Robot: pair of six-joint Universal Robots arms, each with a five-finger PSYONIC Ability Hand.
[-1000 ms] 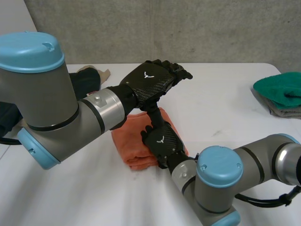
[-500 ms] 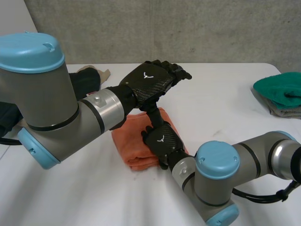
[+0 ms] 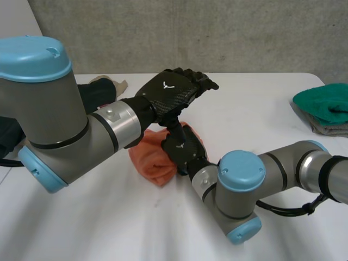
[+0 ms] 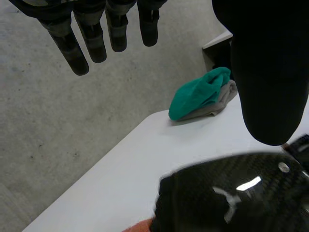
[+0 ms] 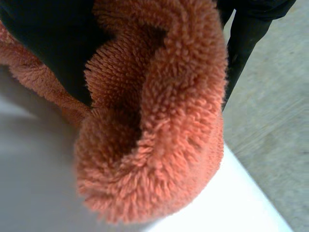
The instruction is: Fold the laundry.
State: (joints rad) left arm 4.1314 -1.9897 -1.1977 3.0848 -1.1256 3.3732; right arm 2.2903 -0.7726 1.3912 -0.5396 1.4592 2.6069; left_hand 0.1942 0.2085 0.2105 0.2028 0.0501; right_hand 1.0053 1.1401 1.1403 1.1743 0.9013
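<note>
My right hand (image 3: pixel 182 152) was closed on the orange terry towel (image 3: pixel 153 164). In the right wrist view a thick roll of pile bunched against my palm and my fingers were curled into it. I judged this grip to be for lifting the whole towel and carrying it off, since the part under my palm stood in a hump. The part past my fingertips lay lower on the white table (image 3: pixel 255 109).

My left hand (image 3: pixel 173 93) hung just above my right, clear of the cloth. Its fingers (image 4: pixel 77 48) were straight and spread and its thumb stood apart, holding nothing. Beneath its palm I could see the carbon back of my right hand, with a sliver of orange beside it. I took this to be a waiting post: high enough not to pin the cloth under it.

The towel was already a small, thick bundle, so I judged the folding to be done. The risk was that a bunched grip like mine would leave a lump, not a neatly folded towel.

Well away from both hands, at the table's far corner on my right, a green cloth (image 3: pixel 325 102) lay on a grey one (image 3: pixel 325 128). Behind my left arm lay a dark garment (image 3: pixel 99 93). I took these for the rest of the laundry.
</note>
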